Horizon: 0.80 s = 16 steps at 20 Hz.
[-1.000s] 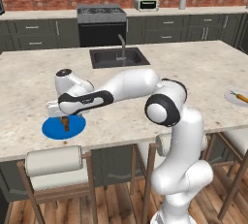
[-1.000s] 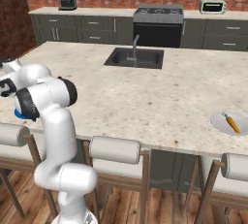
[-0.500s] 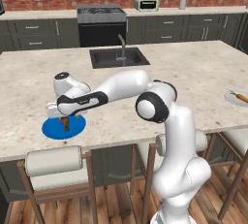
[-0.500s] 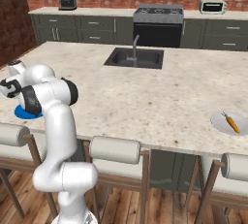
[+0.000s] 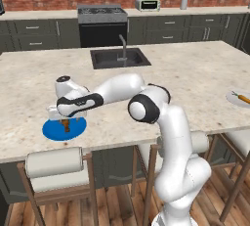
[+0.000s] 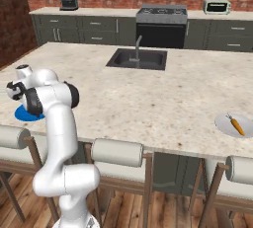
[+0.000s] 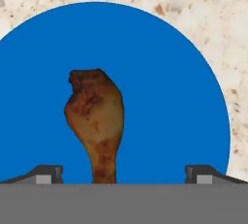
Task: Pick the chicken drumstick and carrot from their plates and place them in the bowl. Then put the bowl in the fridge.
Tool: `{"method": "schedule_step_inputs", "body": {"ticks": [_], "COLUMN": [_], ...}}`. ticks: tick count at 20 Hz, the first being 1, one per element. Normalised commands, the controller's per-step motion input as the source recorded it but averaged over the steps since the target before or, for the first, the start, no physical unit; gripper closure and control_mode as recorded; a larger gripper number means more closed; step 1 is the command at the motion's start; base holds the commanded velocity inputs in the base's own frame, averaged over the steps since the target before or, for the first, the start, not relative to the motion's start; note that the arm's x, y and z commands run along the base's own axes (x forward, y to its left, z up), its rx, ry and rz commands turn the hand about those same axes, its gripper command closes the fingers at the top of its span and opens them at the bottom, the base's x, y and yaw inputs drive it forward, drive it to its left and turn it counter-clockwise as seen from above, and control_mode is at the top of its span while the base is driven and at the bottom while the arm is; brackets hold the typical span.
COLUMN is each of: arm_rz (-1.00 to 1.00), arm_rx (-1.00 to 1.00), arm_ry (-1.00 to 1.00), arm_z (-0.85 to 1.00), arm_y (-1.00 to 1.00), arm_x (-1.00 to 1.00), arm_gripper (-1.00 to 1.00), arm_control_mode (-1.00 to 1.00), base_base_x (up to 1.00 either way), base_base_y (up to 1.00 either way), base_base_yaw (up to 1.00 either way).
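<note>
Right up close in the hand view, the chicken drumstick (image 7: 97, 123) is seen lying on the blue plate (image 7: 184, 121), knobby end pointing away from the camera and the thin bone end running down toward the bottom edge. The jaws are spread wide apart, one tip at each lower corner of that view, with the drumstick sat between them and nothing gripped.

From the left base view, the gripper (image 5: 65, 121) is held low right over the blue plate (image 5: 51, 129), and the drumstick (image 5: 67, 126) can be made out as a small brown bit just below it. The plate sits near the front edge of the speckled stone table (image 5: 195, 80), toward its left end. In the right base view a sliver of the blue plate (image 6: 24, 115) is seen past the arm's elbow.

Way over at the other end of the table, well apart from the blue plate, the carrot (image 6: 237, 126) is found lying on the pale grey-white plate (image 6: 223, 122), green top pointing toward the back.

Further back, a sink (image 6: 136, 58) with a faucet is set into the table. Behind that, a stove (image 6: 161, 24) is built into the dark cabinets, with a toaster oven (image 6: 216, 7) on the back counter against the brick wall.
</note>
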Motion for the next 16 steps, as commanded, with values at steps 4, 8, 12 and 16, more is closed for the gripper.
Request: {"method": "schedule_step_inputs", "body": {"ticks": [4,8,12,16], "arm_rz": [0.0,0.0,0.0,-0.03], "arm_rx": [0.0,0.0,0.0,0.0], "arm_ry": [0.09,0.07,0.06,0.1], "arm_z": [-0.29,-0.27,-0.2,-0.17], "arm_y": [0.14,0.21,0.28,0.17], "arm_x": [0.35,0.28,0.14,0.06], "arm_gripper": [-1.0,-1.0,-1.0,-1.0], "arm_control_mode": [-1.0,-1.0,-1.0,-1.0], "base_base_x": [0.0,0.0,0.0,0.0], "base_base_y": [0.0,0.0,0.0,0.0], "base_base_yaw": [0.0,0.0,0.0,0.0]}}
